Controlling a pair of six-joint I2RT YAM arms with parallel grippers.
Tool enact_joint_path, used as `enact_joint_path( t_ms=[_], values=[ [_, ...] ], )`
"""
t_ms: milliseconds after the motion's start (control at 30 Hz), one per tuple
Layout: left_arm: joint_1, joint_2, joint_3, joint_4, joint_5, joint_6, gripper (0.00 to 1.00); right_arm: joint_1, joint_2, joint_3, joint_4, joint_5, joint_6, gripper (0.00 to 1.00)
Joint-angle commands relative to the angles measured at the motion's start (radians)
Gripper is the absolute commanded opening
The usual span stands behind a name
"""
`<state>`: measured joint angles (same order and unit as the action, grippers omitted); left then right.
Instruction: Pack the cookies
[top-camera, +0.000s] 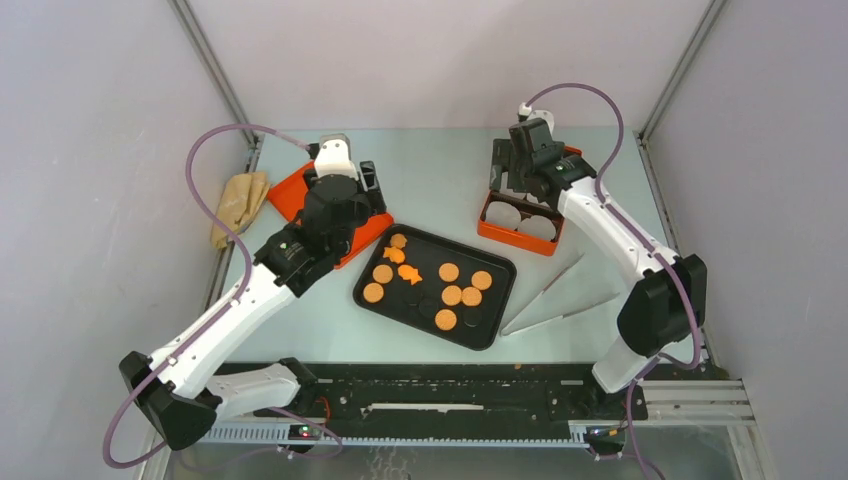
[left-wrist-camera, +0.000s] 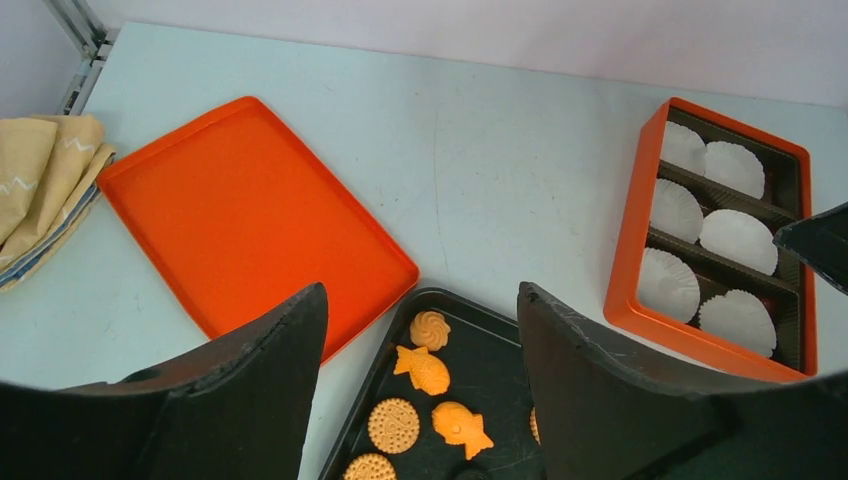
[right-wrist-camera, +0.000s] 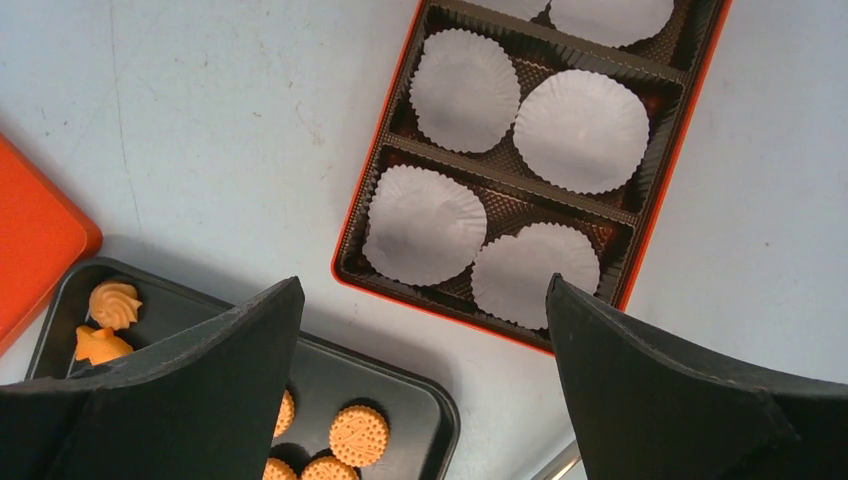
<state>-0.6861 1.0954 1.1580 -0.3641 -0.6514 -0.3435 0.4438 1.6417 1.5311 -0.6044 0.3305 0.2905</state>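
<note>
The small flat cookies (top-camera: 430, 280) all lie on a shallow black rectangular tray (top-camera: 497, 300) in the middle of the pale tabletop (top-camera: 440, 190). Most are round and orange, two are orange fish shapes, one is a piped swirl, and a few dark round ones sit at the tray's near side.

The left end effector (left-wrist-camera: 420, 300) hangs above the tray's far corner with its two dark fingers (left-wrist-camera: 270, 370) spread wide and nothing between them. The swirl and both fish show in the gap just below it. A flat orange plastic tray (left-wrist-camera: 240, 210) lies on the tabletop to its left, touching or nearly touching the black tray's edge. A folded beige cloth (left-wrist-camera: 40, 180) lies beyond that, farther left. Well off to its right stands an orange rectangular box (left-wrist-camera: 628, 240) with a dark ribbed insert, holding six white fluted paper liners (left-wrist-camera: 700, 215) in pairs.

The right end effector (right-wrist-camera: 425, 283) hovers over the left side of that box, its fingers (right-wrist-camera: 640, 380) likewise spread and holding nothing. The nearest pair of liners sits clear of the fingers. The black tray's corner, with some cookies on it, lies below and to its left. Two slim metal tongs (top-camera: 545, 290) rest on the tabletop beside the black tray, apart from both end effectors.
</note>
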Motion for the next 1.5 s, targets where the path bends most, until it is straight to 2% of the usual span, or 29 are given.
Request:
enact_joint_path(
  t_ms=[0, 100, 200, 267, 400, 533, 733, 867, 1033, 1267, 1433, 1467],
  values=[
    [0.011, 0.003, -0.002, -0.004, -0.039, -0.007, 0.75, -0.002, 0.042, 0.068, -0.047, -0.022, 0.024, 1.00],
    [0.076, 0.050, 0.034, -0.016, 0.003, -0.022, 0.75, -0.028, 0.103, 0.142, -0.042, -0.126, 0.024, 0.99],
    [0.218, 0.120, 0.084, -0.065, 0.190, -0.123, 0.65, -0.057, 0.199, 0.276, -0.083, -0.188, 0.052, 0.94],
    [0.276, 0.156, 0.095, -0.089, 0.253, -0.178, 0.57, -0.062, 0.283, 0.363, -0.124, -0.192, 0.053, 0.92],
    [0.287, 0.186, 0.065, -0.098, 0.252, -0.196, 0.49, -0.075, 0.453, 0.537, -0.208, -0.200, 0.045, 0.87],
    [0.286, 0.188, 0.022, -0.091, 0.286, -0.223, 0.37, -0.091, 0.626, 0.730, -0.322, -0.213, 0.069, 0.81],
    [0.285, 0.167, -0.032, -0.089, 0.290, -0.225, 0.26, -0.099, 0.639, 0.616, -0.244, -0.247, 0.102, 0.77],
    [0.286, 0.167, -0.049, -0.089, 0.295, -0.226, 0.24, -0.112, 0.669, 0.621, -0.245, -0.244, 0.102, 0.74],
    [0.286, 0.168, -0.059, -0.082, 0.303, -0.225, 0.24, -0.123, 0.727, 0.663, -0.247, -0.282, 0.104, 0.59],
    [0.286, 0.167, -0.069, -0.084, 0.303, -0.217, 0.24, -0.105, 0.840, 0.777, -0.302, -0.320, 0.099, 0.51],
    [0.285, 0.170, -0.070, -0.080, 0.308, -0.213, 0.24, -0.075, 0.832, 0.771, -0.278, -0.340, 0.090, 0.31],
    [0.286, 0.171, -0.069, -0.079, 0.311, -0.212, 0.24, -0.062, 0.828, 0.775, -0.274, -0.350, 0.085, 0.30]
  ],
)
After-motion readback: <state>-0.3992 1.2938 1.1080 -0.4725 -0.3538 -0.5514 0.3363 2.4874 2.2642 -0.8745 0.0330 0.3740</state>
